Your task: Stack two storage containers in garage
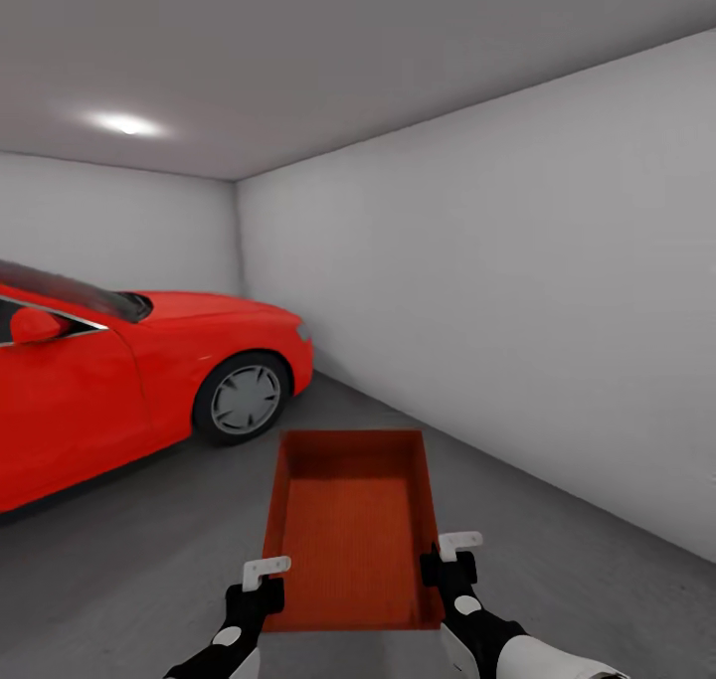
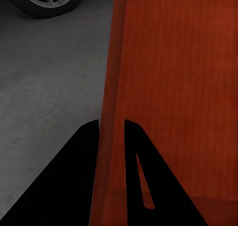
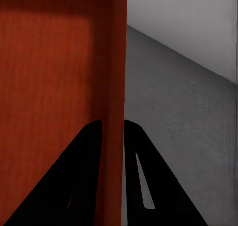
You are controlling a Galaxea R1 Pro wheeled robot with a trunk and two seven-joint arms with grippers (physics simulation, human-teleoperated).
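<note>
I am in the garage, over the dark grey concrete floor (image 1: 557,520). One red-orange open-topped storage container (image 1: 353,520) is held in front of me, between both arms. My left gripper (image 1: 263,580) is shut on its left wall, and the thin wall (image 2: 110,136) passes between the two dark fingers (image 2: 82,161). On the opposite side my right gripper (image 1: 449,558) is shut on the right wall (image 3: 118,87), one finger (image 3: 89,161) inside the bin and one outside. The container looks empty.
A glossy red car (image 1: 129,381) stands at the left, its front wheel (image 1: 244,399) close to the container's far left corner. A plain white wall (image 1: 517,291) runs along the right. A ceiling spotlight (image 1: 124,122) glows above. Concrete floor stretches ahead between car and wall.
</note>
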